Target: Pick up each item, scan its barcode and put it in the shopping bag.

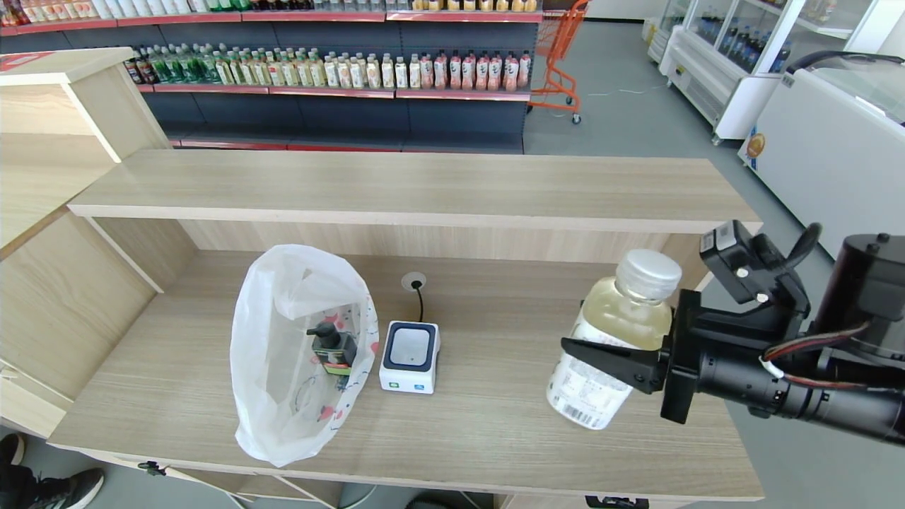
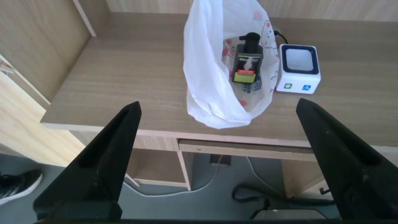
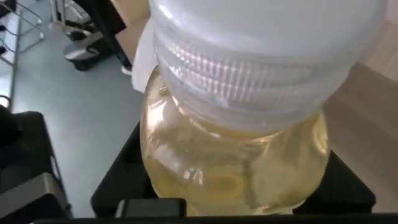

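A shop. Shelves of bottled drinks point(image 1: 339, 71) line the aisle, with glass-door coolers point(image 1: 728, 42) opposite. A barcode scanner point(image 1: 409, 356) sits on the wooden checkout counter point(image 1: 495, 410).

Drink shelves point(image 1: 339, 81) stand behind a wooden counter point(image 1: 424, 185).

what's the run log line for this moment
right gripper: shut on bottle, above counter | left gripper: open, off counter's near edge | shopping bag: pump bottle inside | scanner: beside shopping bag

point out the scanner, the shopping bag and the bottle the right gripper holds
barcode scanner point(image 1: 409, 348), head view, glass window
shopping bag point(image 1: 254, 375), head view, left wall
drink bottle point(image 1: 626, 314), head view, upper body
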Tool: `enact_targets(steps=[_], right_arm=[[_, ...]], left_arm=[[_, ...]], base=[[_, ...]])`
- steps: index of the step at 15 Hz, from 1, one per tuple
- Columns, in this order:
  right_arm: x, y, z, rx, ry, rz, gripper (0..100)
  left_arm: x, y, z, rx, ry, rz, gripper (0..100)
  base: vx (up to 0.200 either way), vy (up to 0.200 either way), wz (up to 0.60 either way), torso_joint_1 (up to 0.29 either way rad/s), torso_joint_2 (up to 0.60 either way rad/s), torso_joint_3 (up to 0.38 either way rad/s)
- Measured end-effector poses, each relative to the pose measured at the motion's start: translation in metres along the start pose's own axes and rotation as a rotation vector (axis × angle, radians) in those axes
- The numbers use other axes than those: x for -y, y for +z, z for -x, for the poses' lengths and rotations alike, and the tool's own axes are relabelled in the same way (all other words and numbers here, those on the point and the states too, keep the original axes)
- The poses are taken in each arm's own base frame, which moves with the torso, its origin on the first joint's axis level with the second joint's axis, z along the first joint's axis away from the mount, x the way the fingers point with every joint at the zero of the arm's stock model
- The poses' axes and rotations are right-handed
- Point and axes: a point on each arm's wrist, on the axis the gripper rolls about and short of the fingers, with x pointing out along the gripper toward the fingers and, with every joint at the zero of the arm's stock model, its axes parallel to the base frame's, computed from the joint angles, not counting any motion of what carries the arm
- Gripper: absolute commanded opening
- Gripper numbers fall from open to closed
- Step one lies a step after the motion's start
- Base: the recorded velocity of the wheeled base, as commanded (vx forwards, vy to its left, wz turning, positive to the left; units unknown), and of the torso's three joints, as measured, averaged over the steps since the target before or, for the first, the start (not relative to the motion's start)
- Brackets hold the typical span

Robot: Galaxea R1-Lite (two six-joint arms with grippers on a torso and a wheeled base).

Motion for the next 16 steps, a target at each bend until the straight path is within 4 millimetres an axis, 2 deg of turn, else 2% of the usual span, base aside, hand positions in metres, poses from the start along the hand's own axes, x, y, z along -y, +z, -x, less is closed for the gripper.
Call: enact_targets(steps=[2, 4, 8, 15, 16], right_arm=[[0.024, -0.007, 0.015, -0.034, -0.124, 0.199, 0], [0.038, -0.013, 0.03, -0.087, -0.258, 0.289, 0], [0.041, -0.019, 0.044, -0.141, -0.319, 0.403, 0], [0.039, -0.017, 0.049, -0.132, -0.327, 0.413, 0], [0.038, -0.018, 0.05, -0.134, -0.325, 0.409, 0]], left_arm=[[0.0, 0.0, 0.0, 0.0, 0.0, 0.0, 100], [0.0, 0.0, 0.0, 0.0, 0.0, 0.0, 100], [0.0, 0.0, 0.0, 0.0, 0.0, 0.0, 100], [0.0, 0.0, 0.0, 0.0, 0.0, 0.001, 100], [0.0, 0.0, 0.0, 0.0, 0.0, 0.002, 100]], base=[[0.0, 0.0, 0.0, 0.0, 0.0, 0.0], [0.0, 0.0, 0.0, 0.0, 0.0, 0.0], [0.0, 0.0, 0.0, 0.0, 0.0, 0.0], [0.0, 0.0, 0.0, 0.0, 0.0, 0.0], [0.0, 0.2, 0.0, 0.007, 0.0, -0.002]])
